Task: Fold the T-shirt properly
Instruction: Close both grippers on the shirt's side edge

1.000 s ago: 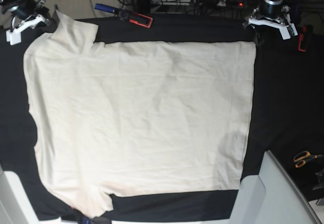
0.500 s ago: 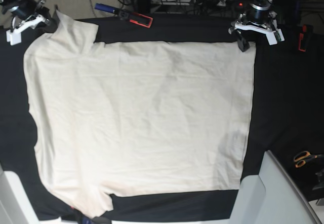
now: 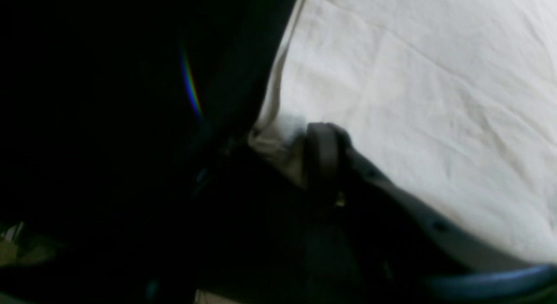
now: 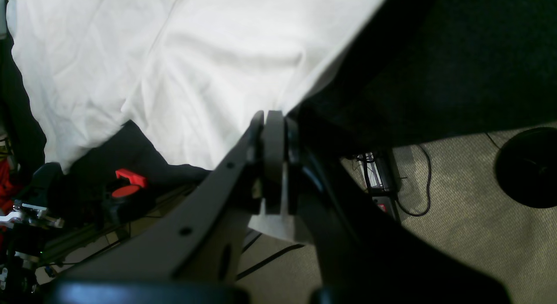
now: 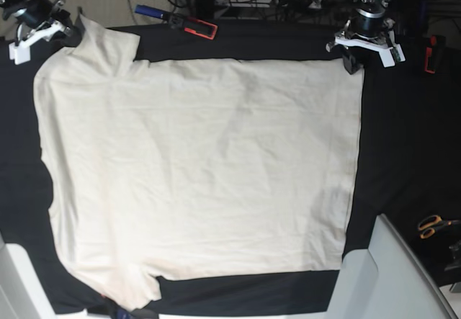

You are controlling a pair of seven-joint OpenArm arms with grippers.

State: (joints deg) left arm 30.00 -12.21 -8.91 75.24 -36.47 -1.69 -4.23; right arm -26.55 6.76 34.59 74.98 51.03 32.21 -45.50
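No fold is made yet: the T-shirt (image 5: 198, 175) lies flat across the desk (image 5: 410, 139), every fold left. The left gripper (image 5: 351, 63) has jaws at the hem corner, fabric between them; whether they pinch is unclear in the dark wrist view. The right gripper (image 4: 274, 121) has jaws pressed together on the sleeve edge

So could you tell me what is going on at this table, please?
A two-armed robot is starting to fold a cream T-shirt that lies spread flat on the black table cloth. The left gripper is down at the shirt's far hem corner, with its fingers about the fabric edge. The right gripper is shut on the far sleeve. Nothing is folded yet.
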